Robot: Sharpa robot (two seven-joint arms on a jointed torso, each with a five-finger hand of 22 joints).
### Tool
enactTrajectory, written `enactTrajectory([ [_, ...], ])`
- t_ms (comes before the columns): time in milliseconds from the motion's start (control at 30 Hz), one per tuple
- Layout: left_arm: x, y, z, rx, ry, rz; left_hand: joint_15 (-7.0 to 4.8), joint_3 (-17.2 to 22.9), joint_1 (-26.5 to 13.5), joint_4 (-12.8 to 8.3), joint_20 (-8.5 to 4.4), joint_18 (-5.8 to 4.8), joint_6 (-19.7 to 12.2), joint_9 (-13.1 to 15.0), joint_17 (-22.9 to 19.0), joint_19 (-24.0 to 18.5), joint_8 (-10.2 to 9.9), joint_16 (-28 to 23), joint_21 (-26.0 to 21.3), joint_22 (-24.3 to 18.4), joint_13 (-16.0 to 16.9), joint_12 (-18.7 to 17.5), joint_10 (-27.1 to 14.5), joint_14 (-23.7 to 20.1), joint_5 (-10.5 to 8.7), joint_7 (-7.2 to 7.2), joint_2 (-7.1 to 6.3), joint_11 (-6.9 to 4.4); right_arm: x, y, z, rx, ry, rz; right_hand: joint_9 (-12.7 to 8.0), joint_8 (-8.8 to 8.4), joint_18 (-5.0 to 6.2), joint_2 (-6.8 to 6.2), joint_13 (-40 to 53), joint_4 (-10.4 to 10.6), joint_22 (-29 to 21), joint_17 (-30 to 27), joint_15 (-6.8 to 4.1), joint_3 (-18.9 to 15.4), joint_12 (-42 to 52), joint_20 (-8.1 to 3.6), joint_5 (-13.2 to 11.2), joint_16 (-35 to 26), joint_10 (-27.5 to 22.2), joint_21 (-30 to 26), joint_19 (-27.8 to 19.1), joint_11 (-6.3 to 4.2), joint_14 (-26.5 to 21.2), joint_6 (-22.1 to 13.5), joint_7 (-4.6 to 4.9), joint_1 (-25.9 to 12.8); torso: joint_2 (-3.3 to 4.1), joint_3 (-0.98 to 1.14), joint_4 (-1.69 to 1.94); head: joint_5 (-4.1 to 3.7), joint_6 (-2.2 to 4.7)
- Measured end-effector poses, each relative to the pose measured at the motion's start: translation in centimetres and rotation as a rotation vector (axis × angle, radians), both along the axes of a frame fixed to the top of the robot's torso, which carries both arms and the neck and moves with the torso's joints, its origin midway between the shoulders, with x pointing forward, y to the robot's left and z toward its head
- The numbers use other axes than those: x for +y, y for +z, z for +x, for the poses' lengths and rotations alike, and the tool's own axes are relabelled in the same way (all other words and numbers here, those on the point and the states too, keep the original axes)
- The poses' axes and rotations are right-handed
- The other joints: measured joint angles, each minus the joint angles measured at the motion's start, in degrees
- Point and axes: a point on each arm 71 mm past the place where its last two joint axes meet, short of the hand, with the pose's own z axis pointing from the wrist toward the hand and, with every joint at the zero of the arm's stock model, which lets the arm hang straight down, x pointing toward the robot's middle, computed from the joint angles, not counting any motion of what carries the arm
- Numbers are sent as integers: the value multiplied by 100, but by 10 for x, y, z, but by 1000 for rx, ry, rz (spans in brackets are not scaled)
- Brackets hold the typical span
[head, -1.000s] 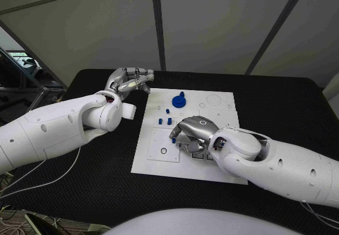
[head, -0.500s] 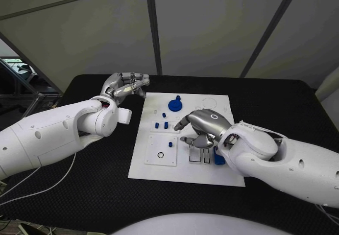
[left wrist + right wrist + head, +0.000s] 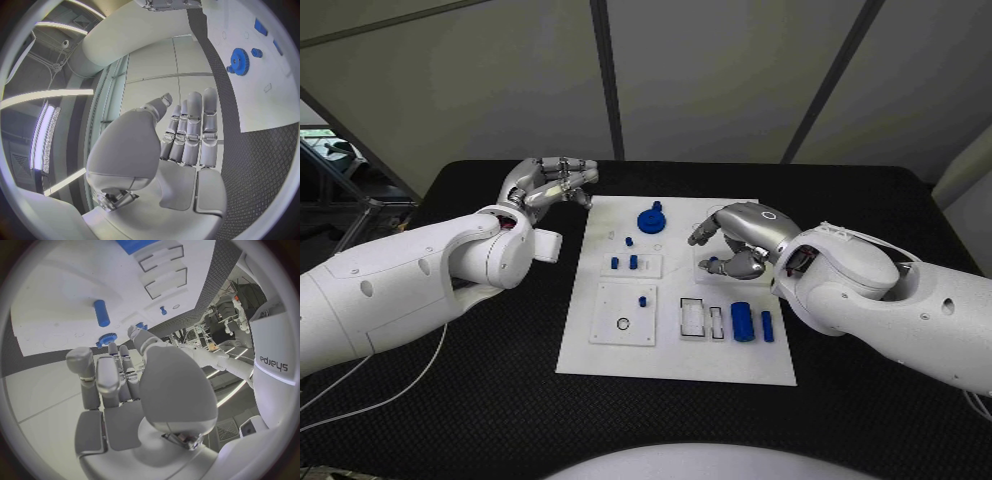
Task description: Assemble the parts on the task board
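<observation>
- The task board lay at frame centre, a blue gear near its upper edge, blue parts lower right.
- The right hand hovered over the board's upper right, fingers curled; whether they held anything, I cannot tell.
- The left hand stood upper left of the board, fingers together, holding nothing.

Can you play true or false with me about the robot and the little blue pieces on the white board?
1. A blue gear sits near the far edge of the task board. True.
2. The left hand is holding the blue gear. False: it hangs over the black table beside the board, with nothing in it.
3. The right hand is above the board. True.
4. Two long blue parts lie side by side on the board, near the right arm. True.
5. All the blue parts are stacked in one pile. False: they are spread over the board.
</observation>
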Motion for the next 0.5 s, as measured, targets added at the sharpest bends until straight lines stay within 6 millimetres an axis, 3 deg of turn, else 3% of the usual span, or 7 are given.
enactTrajectory([
  [367,0,0,0,1,-1,0,0,0,0,0,0,0,0,0,1,0,0,0,0,1,0,0,0,0,0,0,0,0,-5,-9,7,60,-15,-71,15,5,-1,2,3,17,-41,-58,0,-95,90,0,0,0,-42,-24,0,1,0,0,0,2,3,-2,11,0,-26],
  [500,0,-1,0,2,-3,-1,0,0,0,0,0,0,0,0,0,0,0,0,0,1,0,0,0,0,0,0,0,0,-6,-13,9,75,-20,-93,34,58,0,78,6,39,-49,-64,0,-117,199,0,0,0,-42,-25,0,1,0,91,27,78,3,-2,10,1,-34],
])
